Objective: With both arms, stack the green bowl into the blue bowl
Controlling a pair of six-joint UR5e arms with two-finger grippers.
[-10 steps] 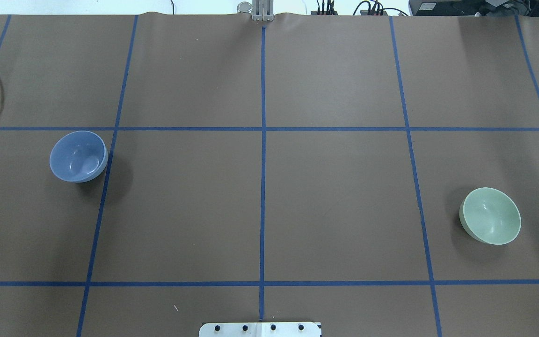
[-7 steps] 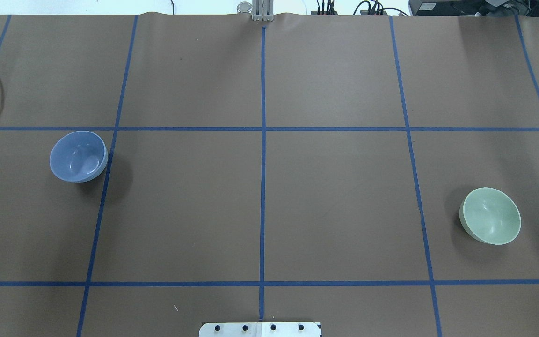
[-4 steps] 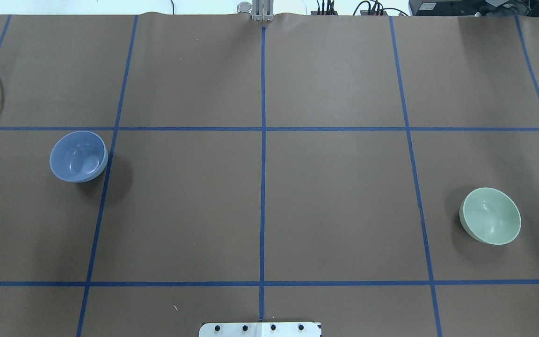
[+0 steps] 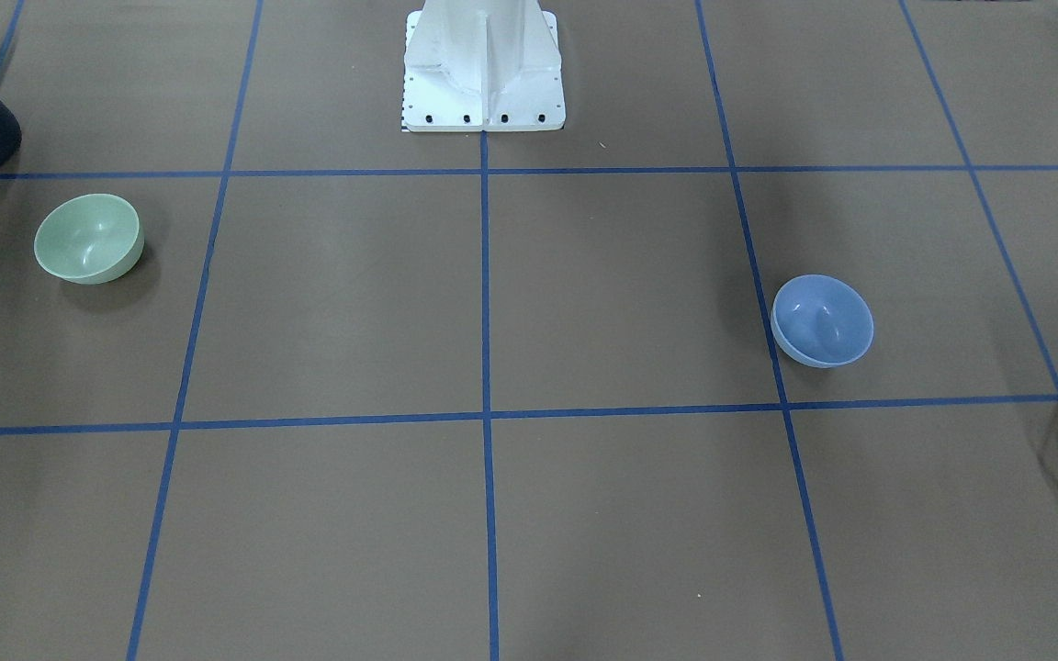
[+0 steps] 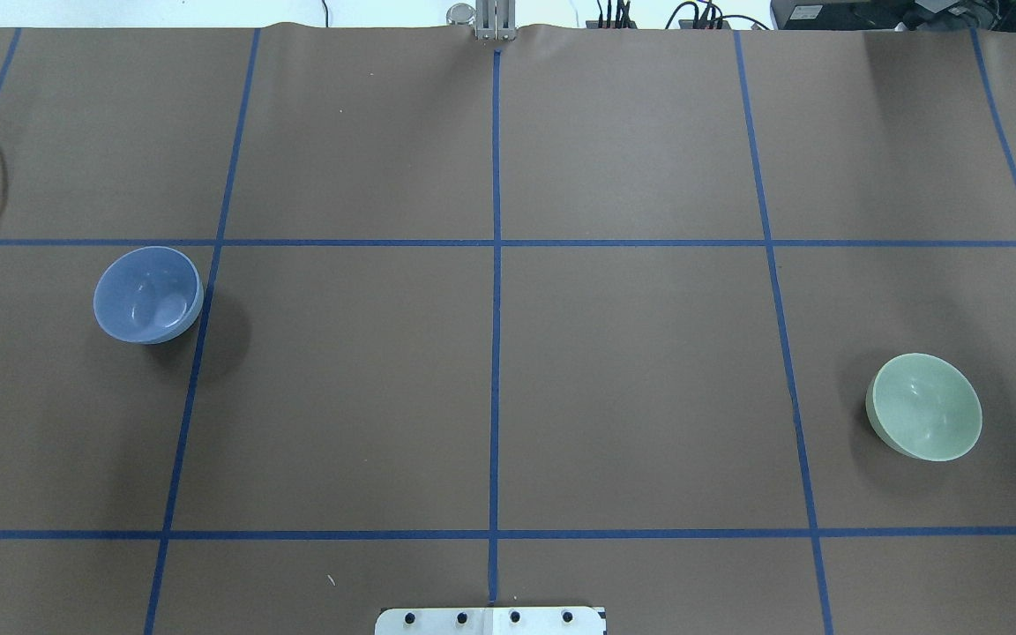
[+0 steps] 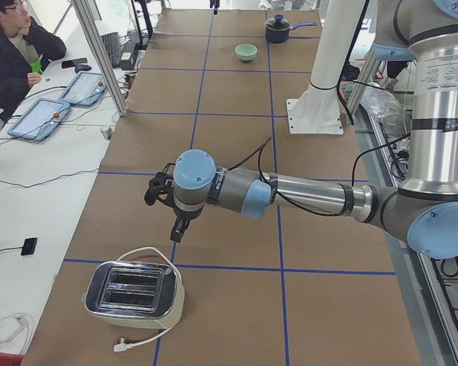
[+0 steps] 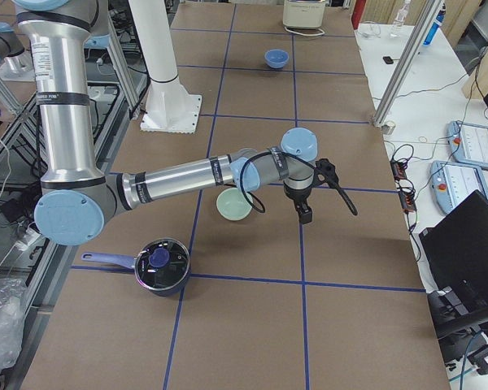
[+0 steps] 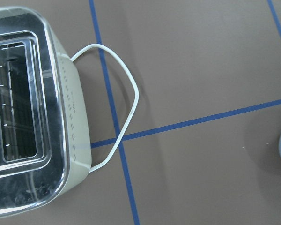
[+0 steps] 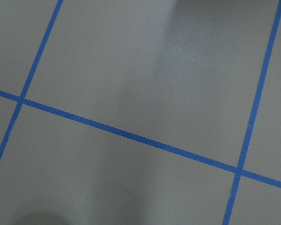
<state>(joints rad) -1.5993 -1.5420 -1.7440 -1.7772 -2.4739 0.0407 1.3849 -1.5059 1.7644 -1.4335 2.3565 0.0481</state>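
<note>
Bowls well apart, both upright on the brown table (image 5: 490, 397), mouths up. We log the green bowl (image 5: 924, 407) close by the right arm (image 7: 179, 179). From the right-end camera the forearm crosses in front of the bowl's far rim. The right claw (image 7: 325, 195) hangs past the bowl, on the side away from the robot's base and clear of it. Only a small black corner shows at the overhead view's right edge, too little to read, so we cannot tell whether that claw's fingers are spread or pressed together. The blue bowl (image 5: 148, 295) sits toward the other end. The left wrist camera catches just a sliver of its rim at the right edge, off to one side of the left claw (image 6: 164, 210). That claw hangs over the table, with the toaster (image 6: 133, 293) to its other side, and touches neither that we can see. The toaster's white cord (image 8: 126, 93) loops across a tape line beneath it. We cannot tell the left claw's state either, as only a side view shows it. A lidded dark pot (image 7: 161, 266) stands behind the right arm, nearer that table end than the green bowl.
</note>
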